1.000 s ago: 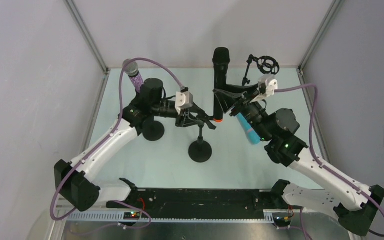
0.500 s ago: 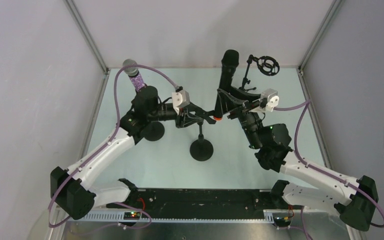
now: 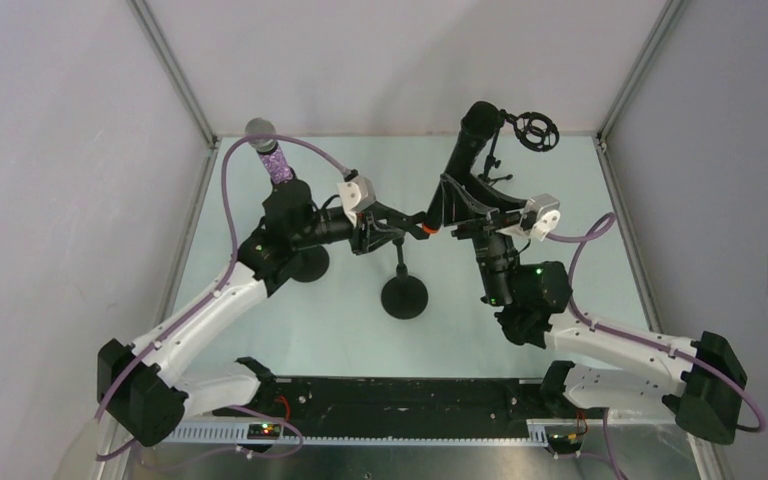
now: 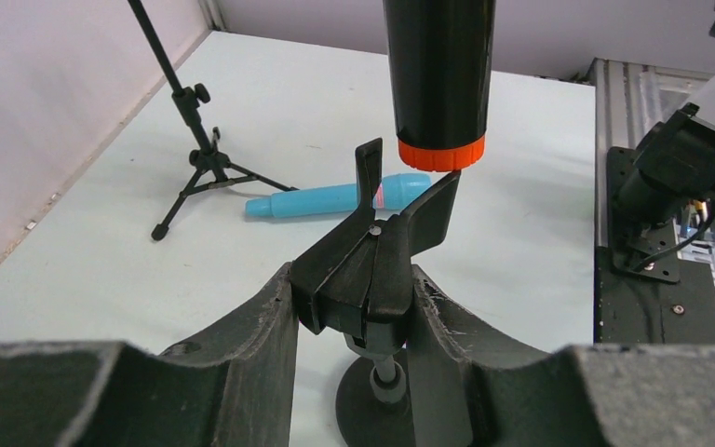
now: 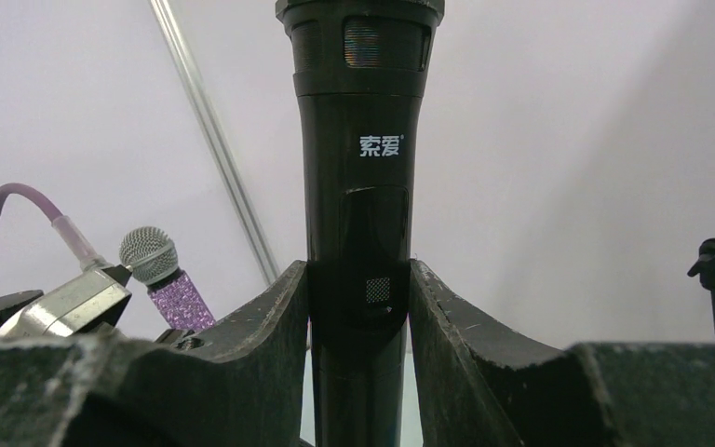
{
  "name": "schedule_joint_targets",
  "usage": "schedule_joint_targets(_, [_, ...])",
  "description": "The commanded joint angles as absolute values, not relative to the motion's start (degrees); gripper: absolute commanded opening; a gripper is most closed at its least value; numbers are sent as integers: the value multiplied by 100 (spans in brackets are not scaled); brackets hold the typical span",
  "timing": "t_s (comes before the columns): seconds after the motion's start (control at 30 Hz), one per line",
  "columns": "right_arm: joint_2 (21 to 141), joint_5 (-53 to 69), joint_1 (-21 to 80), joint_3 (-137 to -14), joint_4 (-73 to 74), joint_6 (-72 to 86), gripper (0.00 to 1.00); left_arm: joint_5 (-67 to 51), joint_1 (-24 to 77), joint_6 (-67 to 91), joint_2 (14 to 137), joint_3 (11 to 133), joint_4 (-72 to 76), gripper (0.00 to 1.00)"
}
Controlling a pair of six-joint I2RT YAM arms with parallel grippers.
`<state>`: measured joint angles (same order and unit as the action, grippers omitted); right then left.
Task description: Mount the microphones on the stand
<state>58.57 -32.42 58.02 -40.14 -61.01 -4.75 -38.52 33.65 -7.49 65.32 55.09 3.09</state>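
The right gripper [image 5: 358,307] is clenched on the body of the black microphone [image 5: 358,140]. It holds it with the head up and the orange end down. The left gripper [image 4: 354,291] is squeezed on the clip [image 4: 382,247] at the top of the middle stand [image 3: 403,297]. The orange end hangs just over the clip's open fork, very near one prong, and I cannot tell if they touch. If the end comes down on that prong and not between the two, the push could twist the clip in the fingers or tip the stand over. The microphone leans a bit, so it could jam halfway in. It looks smooth, so it could slide in the grip when pushed. The two grippers are close together and could bump. The microphone's head is near the tripod stand [image 3: 530,135] at the back, so a swing that way could knock it. The purple microphone [image 3: 272,155] already stands up at the back left. The teal microphone [image 4: 326,198] lies on the table [image 3: 330,320], near the tripod's feet. There is bare table in front of the middle stand, but walls close in the back and both sides.
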Motion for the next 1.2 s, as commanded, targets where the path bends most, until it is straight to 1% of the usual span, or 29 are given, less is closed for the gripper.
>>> schedule_joint_targets(0.0, [6081, -3510, 6091, -3980, -7097, -979, 0, -3394, 3392, -685, 6376, 5414, 420, 0])
schedule_joint_targets(0.57, [6790, -3861, 6260, -3892, -8158, -1699, 0, -3463, 3448, -910, 6227, 5221, 448, 0])
schedule_joint_targets(0.8, [6584, -3948, 6181, -3853, -7973, -1824, 0, -3389, 3464, -914, 6243, 5228, 461, 0])
schedule_joint_targets(0.93, [6515, -3949, 6247, -3768, -7702, -1602, 0, -3307, 3463, -848, 6296, 5261, 472, 0])
schedule_joint_targets(1.17, [6602, -4033, 6422, -3590, -7835, -1676, 0, -3224, 3460, -800, 6326, 5313, 475, 0])
